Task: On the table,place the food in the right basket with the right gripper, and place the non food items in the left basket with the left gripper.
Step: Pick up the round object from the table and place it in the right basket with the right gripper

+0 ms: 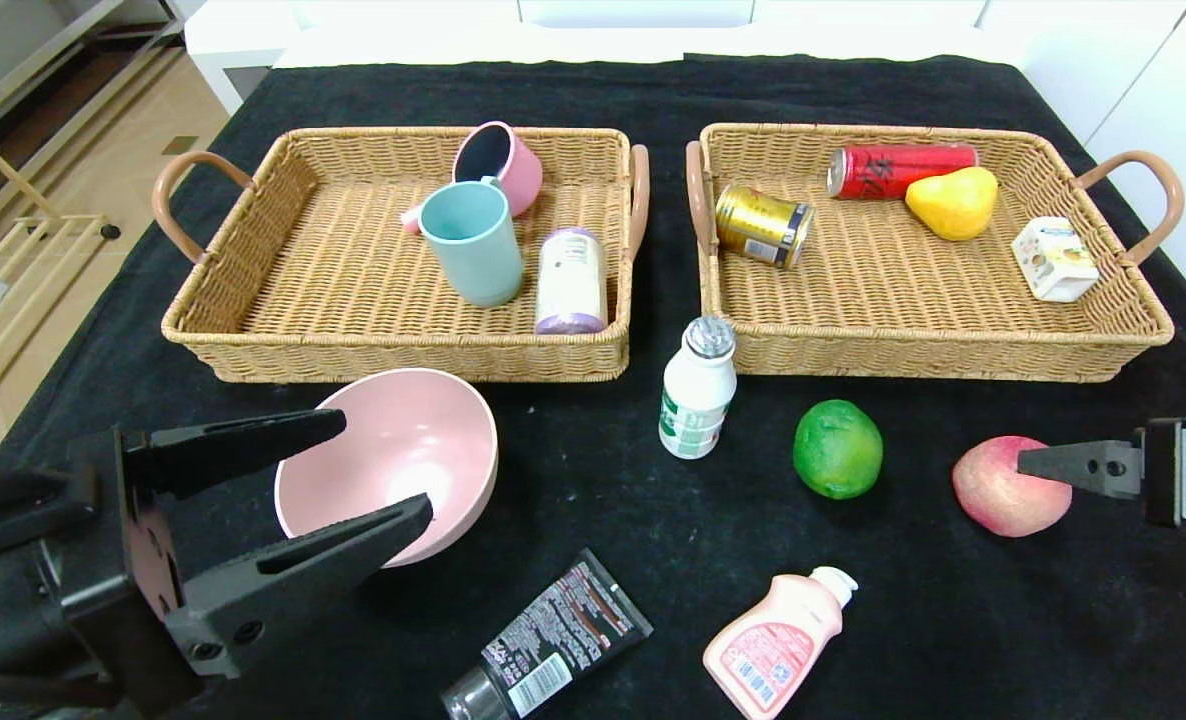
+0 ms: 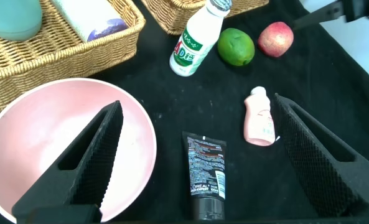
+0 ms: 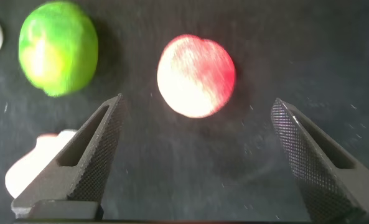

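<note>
On the black table [image 1: 593, 500], the pink bowl [image 1: 423, 420] sits in front of the left basket [image 1: 393, 345]. My left gripper [image 1: 386, 463] is open and empty above the bowl's near side; in the left wrist view [image 2: 196, 102] one finger is over the bowl [image 2: 53, 137]. The black tube [image 1: 553, 635] and pale pink bottle [image 1: 778, 640] lie near the front. The white bottle [image 1: 698, 390] stands before the right basket [image 1: 943, 355], with the lime [image 1: 837, 448] beside it. My right gripper [image 1: 1028, 463] is open, with its fingertips just short of the peach [image 3: 196, 71] on either side.
The left basket holds a teal cup [image 1: 473, 245], a pink cup [image 1: 501, 165] and a white-purple container [image 1: 571, 282]. The right basket holds a gold can [image 1: 763, 225], a red can [image 1: 898, 170], a yellow pear [image 1: 953, 203] and a small carton [image 1: 1053, 260].
</note>
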### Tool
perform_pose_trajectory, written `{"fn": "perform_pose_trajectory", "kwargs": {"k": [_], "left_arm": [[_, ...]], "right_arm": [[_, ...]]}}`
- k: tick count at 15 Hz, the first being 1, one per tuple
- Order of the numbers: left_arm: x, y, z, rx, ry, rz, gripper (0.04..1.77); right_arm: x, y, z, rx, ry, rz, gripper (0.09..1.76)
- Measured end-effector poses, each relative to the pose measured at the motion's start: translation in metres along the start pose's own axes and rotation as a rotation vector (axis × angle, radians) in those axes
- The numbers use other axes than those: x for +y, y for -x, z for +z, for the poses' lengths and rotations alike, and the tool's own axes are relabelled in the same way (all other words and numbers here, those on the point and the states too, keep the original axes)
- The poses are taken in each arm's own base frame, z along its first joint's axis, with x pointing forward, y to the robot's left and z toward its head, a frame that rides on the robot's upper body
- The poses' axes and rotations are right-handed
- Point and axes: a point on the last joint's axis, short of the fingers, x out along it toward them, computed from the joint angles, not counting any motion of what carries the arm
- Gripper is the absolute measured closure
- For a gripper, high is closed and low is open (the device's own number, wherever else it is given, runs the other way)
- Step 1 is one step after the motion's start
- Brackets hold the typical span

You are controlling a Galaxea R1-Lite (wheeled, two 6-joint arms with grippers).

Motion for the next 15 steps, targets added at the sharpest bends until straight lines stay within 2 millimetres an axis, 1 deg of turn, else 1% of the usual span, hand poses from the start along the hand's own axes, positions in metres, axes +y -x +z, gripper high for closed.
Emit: {"fn": "perform_pose_trajectory", "kwargs": {"k": [4,7,10,15], "left_arm": [[-0.004,0.001,0.001,-0.004,0.000,-0.025,0.09],[-0.005,0.003,0.002,-0.013,-0.004,-0.026,0.09],[-0.005,0.004,0.003,-0.019,-0.007,-0.028,0.09],[-0.006,0.006,0.004,-0.028,-0.011,-0.029,0.09]], "right_arm": [[0.007,-0.031,0.004,0.048,-0.020,-0.069,0.14],[0.010,-0.050,0.006,0.063,-0.021,-0.085,0.14],[0.009,-0.062,0.005,0.089,-0.036,-0.104,0.14],[0.011,-0.070,0.005,0.106,-0.050,-0.110,0.14]]}}
